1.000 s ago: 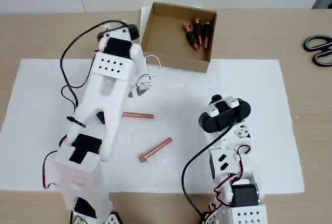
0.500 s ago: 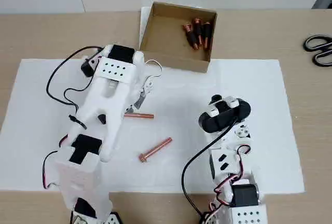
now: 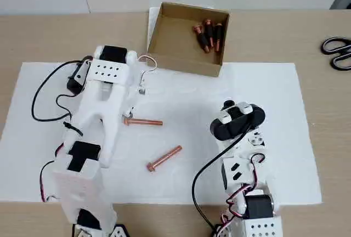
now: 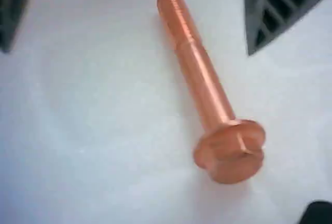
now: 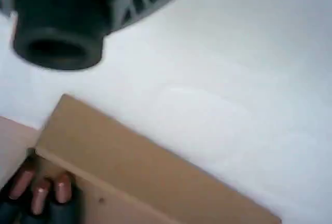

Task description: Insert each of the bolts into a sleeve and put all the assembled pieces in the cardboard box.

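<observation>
Three assembled pieces [image 3: 208, 35] lie in the cardboard box [image 3: 164, 39], and two bare bolts [image 3: 164, 158] wait on the white sheet [image 3: 263, 94], one between my open left jaws, while my right jaws seem to grip a sleeve [image 5: 57, 37].

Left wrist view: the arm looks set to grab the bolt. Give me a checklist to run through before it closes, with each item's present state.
1. Bolt lies flat on the white sheet, between the fingers of the left gripper: ok.
2. Left gripper open: ok.
3. How far above the bolt the fingers are: cannot tell.
4. Sleeve held in the right gripper, open end showing: ok.
5. Second bolt lies apart from the first: ok.
6. Cardboard box has room beside the assembled pieces: ok.
</observation>
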You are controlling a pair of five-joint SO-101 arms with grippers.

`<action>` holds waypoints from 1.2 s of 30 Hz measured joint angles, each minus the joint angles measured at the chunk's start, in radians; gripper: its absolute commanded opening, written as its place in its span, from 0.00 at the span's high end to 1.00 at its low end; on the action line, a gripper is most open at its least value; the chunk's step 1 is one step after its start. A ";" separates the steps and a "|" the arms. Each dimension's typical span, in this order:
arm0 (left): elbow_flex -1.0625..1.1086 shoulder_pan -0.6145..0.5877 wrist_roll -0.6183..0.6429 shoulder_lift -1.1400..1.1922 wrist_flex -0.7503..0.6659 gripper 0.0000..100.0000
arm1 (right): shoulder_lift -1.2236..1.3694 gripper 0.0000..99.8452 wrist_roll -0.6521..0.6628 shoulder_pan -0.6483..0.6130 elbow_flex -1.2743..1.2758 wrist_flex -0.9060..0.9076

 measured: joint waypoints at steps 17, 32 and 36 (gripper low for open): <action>0.203 0.014 0.032 0.000 -0.127 0.70 | 0.000 1.00 0.000 0.000 0.000 0.000; 0.333 0.017 0.104 -0.021 -0.338 0.99 | 0.000 1.00 0.000 0.000 0.000 0.000; 0.342 0.017 0.138 -0.026 -0.338 0.99 | 0.000 1.00 0.000 0.000 0.000 0.000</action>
